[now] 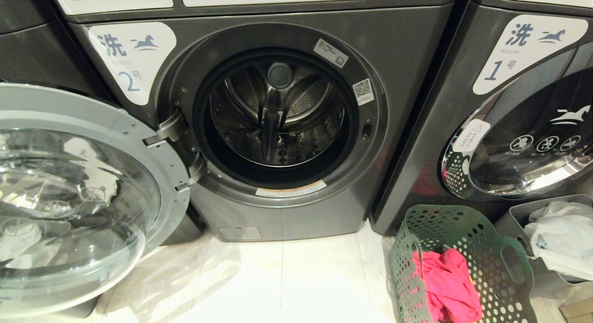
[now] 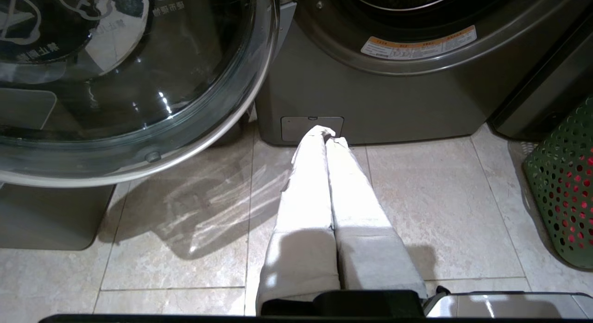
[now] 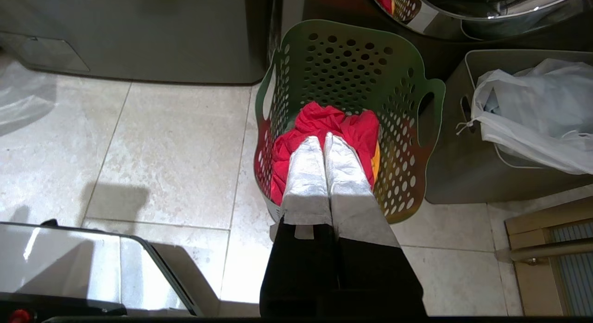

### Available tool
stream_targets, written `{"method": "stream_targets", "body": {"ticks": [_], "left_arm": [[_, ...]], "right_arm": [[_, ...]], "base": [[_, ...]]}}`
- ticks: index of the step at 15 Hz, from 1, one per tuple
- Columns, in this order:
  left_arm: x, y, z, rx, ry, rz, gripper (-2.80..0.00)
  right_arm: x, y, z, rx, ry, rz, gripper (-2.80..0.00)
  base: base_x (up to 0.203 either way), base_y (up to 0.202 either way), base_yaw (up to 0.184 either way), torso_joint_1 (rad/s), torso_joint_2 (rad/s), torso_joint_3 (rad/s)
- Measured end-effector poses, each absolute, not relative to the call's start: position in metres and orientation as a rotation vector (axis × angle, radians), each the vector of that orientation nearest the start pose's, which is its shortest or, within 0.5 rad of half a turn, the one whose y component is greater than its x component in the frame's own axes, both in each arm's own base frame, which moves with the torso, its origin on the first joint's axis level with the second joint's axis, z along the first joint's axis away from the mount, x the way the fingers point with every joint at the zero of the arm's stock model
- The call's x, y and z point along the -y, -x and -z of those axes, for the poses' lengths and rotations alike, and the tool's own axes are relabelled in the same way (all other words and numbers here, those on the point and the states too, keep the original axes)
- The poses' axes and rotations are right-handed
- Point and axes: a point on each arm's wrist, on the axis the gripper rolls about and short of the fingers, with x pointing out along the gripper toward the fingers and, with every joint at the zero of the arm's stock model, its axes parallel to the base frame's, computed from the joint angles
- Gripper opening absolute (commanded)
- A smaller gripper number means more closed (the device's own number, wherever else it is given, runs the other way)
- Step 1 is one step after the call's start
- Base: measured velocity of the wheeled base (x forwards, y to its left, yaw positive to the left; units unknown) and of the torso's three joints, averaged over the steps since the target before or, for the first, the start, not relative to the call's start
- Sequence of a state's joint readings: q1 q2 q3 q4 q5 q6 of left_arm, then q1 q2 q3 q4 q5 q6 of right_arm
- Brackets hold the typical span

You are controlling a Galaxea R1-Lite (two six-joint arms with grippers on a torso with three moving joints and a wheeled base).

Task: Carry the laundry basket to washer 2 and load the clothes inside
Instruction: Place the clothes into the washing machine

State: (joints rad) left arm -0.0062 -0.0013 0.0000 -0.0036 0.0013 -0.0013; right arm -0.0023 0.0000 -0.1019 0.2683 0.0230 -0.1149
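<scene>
The dark grey front-loading washer labelled 2 [image 1: 278, 128] stands with its round glass door [image 1: 69, 198] swung wide open to its left, showing the bare steel drum [image 1: 278, 119]. To the washer's right, on the pale tiled floor [image 1: 287, 276], sits the dark green perforated plastic laundry basket [image 1: 468, 267], just in front of the like machine labelled 1 [image 1: 509, 128]. In the basket lies a bright pink-red garment [image 1: 444, 286], with what looks like a sliver of yellow-orange cloth [image 3: 376, 158] beside it, though little of that shows. A grey rectangular bin with a white bag [image 1: 556, 239] stands just right of the basket.

The left gripper [image 2: 326, 135] hangs above the floor before the washer's base, its white-wrapped fingers pressed together on nothing. The right gripper [image 3: 323, 140] hovers over the basket above the pink-red garment, fingers likewise closed and empty.
</scene>
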Motion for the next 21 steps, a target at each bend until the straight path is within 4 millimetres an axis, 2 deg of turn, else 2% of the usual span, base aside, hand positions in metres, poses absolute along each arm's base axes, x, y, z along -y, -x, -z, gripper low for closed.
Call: {"method": "stream_targets", "body": {"ticks": [7,21], "left_arm": [[-0.0002,0.0229,-0.0757,0.004,0.004,0.005,-2.8],[-0.0002,0.0229,-0.0756,0.003,0.004,0.005,-2.8]], "right_arm": [[-0.0007,0.0328,-0.0759,-0.165,0.119,-0.035,-2.8],[-0.0006,0.0328,-0.0758,-0.165,0.112,-0.03,-2.8]], "base": [[0.0,0.0,0.0,0.005,0.0,-0.168],[0.0,0.0,0.0,0.0,0.0,-0.003]]}}
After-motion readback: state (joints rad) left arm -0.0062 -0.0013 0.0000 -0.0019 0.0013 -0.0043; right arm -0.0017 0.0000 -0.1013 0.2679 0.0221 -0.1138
